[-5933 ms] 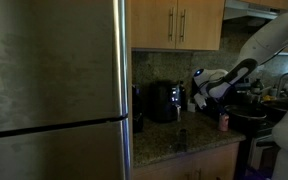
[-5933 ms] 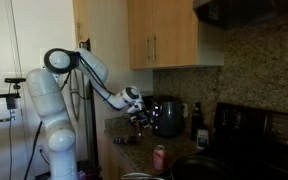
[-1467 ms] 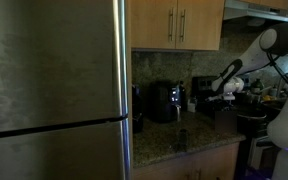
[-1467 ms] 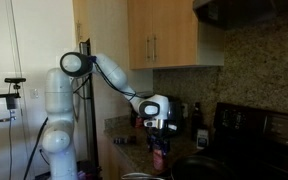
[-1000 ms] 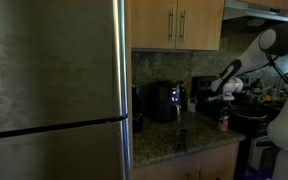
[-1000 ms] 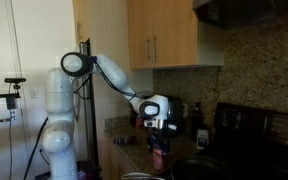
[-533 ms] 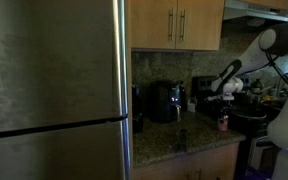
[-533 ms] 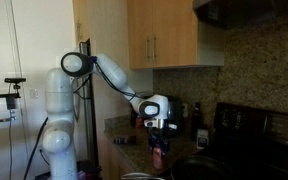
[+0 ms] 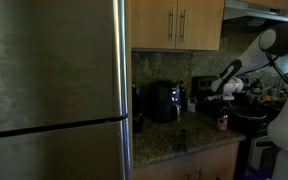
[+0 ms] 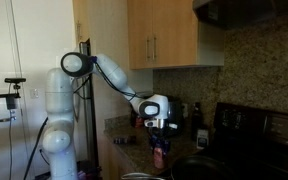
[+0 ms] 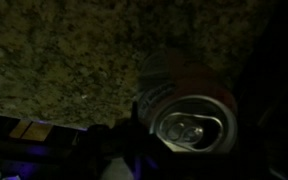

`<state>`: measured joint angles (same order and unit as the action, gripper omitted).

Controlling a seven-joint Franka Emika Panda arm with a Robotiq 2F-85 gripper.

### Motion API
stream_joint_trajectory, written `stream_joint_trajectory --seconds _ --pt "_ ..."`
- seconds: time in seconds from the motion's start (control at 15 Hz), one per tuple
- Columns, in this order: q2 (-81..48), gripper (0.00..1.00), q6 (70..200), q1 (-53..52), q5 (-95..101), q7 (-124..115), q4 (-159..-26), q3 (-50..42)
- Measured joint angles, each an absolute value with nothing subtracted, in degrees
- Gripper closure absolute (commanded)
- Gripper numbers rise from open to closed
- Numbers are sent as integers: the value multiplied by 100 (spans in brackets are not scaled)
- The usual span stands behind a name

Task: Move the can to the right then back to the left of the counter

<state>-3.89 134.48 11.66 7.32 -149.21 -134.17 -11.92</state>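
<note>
The reddish-pink can point(image 9: 222, 123) point(image 10: 160, 154) stands upright on the dark speckled counter point(image 9: 174, 146) point(image 10: 132, 146), next to the stove. My gripper point(image 9: 222, 114) point(image 10: 159, 142) reaches down over it from above in both exterior views. The wrist view shows the can point(image 11: 189, 105) from above, silver top and pull tab facing the camera, sitting between my gripper's point(image 11: 189, 128) dark fingers. The left finger point(image 11: 124, 140) presses against the can's side; the right finger is lost in darkness. The jaws look shut on the can.
A black appliance point(image 9: 164, 100) point(image 10: 170, 115) stands at the backsplash. A dark bottle point(image 10: 198, 120) is well behind the can. A black stove point(image 10: 246, 135) with a pan point(image 10: 199, 166) borders the counter. A tall steel fridge point(image 9: 54, 90) fills one side. Wooden cabinets point(image 10: 159, 35) hang overhead.
The arm has moved down and sideways to the can. The jaws have drawn in around the can during the last second.
</note>
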Motion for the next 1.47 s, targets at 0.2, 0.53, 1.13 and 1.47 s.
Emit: stream_joint_trajectory --seconds 0.2,0.53,1.13,1.47 --pt "-389 55 13549 1166 719 -14909 -13420 -1192" --pt "-237 55 13552 1158 550 -14500 -13417 -1188" --pt "1141 30 12655 1048 97 -12834 -13419 -1049" --pt "1035 55 12649 1026 55 -12606 -13420 -984"
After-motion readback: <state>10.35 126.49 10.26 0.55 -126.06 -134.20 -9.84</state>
